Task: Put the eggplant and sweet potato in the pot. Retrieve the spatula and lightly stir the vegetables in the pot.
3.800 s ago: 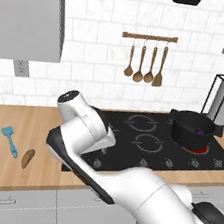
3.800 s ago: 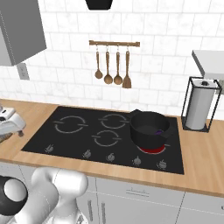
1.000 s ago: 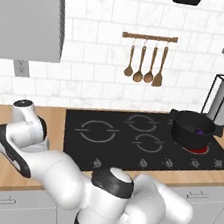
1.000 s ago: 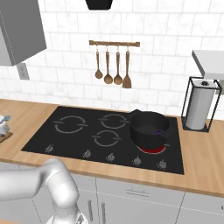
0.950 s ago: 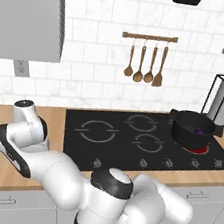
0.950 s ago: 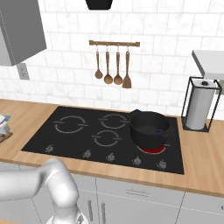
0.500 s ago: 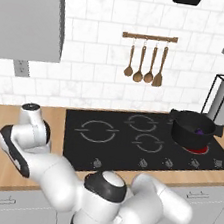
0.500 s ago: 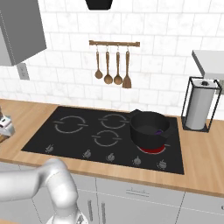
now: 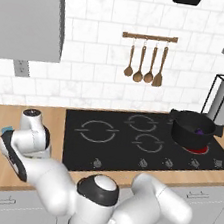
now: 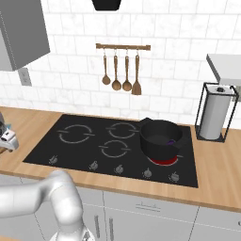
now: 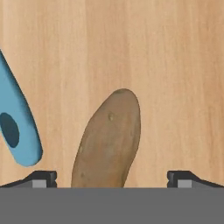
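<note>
Hand view: sweet potato (image 11: 108,141) between spread, empty fingers (image 11: 42,177); spatula (image 11: 15,127) beside.

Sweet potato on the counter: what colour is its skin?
Matte orange-brown with small dark specks on the sweet potato, clearest in the hand view.

Spatula (image 11: 15,127) blade beyond hand view's left edge.

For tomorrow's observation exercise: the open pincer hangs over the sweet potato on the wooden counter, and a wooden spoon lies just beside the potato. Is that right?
One detail is wrong. The thing beside the sweet potato is the light-blue spatula, not a wooden spoon, as the hand view shows. The rest stands: the open pincer hangs over the potato on the wooden counter.
</note>
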